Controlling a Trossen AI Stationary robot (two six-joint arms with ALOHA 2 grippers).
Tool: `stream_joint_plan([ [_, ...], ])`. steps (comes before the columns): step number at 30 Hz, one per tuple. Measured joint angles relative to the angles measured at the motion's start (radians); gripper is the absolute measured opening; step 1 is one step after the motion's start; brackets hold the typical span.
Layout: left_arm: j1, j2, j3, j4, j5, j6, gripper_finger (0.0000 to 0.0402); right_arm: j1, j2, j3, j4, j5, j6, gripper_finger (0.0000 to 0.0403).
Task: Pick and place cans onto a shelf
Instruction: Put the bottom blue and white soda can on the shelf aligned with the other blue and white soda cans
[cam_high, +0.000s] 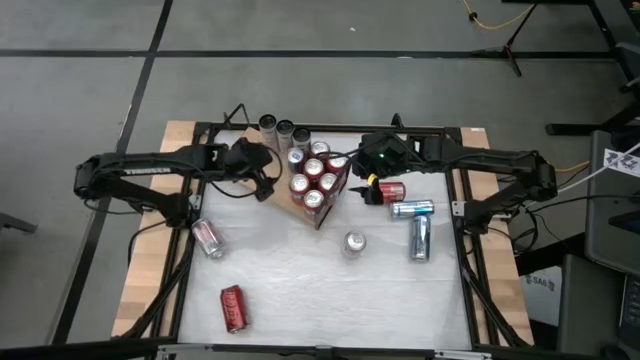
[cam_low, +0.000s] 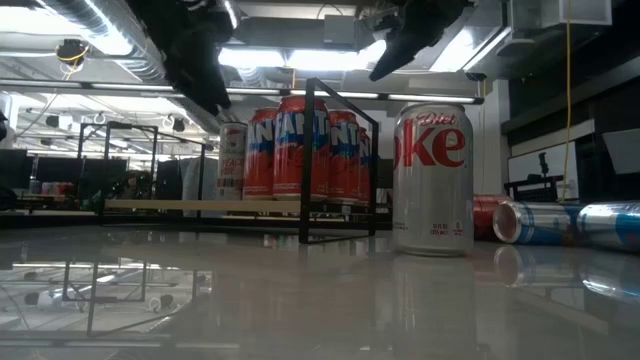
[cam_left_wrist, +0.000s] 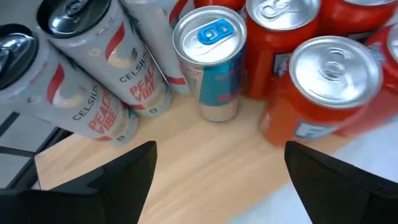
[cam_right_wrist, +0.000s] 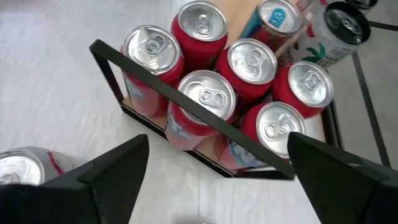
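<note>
Upright soda cans (cam_high: 314, 182) stand packed together on the shelf (cam_left_wrist: 205, 155) at the table's (cam_high: 290, 290) middle rear, with three Celsius cans (cam_high: 277, 127) and an energy drink can (cam_left_wrist: 214, 59) behind them. The left gripper (cam_high: 262, 186) hangs left of the shelf and the right gripper (cam_high: 368, 192) right of it. A Diet Coke can (cam_low: 432, 178) stands in front; toppled cans (cam_high: 412, 222) lie to the right, two more (cam_high: 220, 275) front-left.
</note>
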Motion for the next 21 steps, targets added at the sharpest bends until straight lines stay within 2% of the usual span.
stream_joint_plan([
  [6, 0.000, -0.076, 0.001, -0.067, 0.009, 0.001, 0.0346, -0.002, -0.020, 0.000, -0.125, 0.011, 0.036, 0.0372],
  [13, 0.000, -0.148, 0.001, -0.065, 0.009, -0.001, 0.0346, -0.005, -0.037, 0.000, -0.279, 0.021, 0.097, 0.0372],
  [21, 0.000, -0.228, 0.001, -0.065, 0.009, -0.027, 0.0346, -0.022, -0.063, 0.000, -0.378, 0.022, 0.181, 0.0372],
])
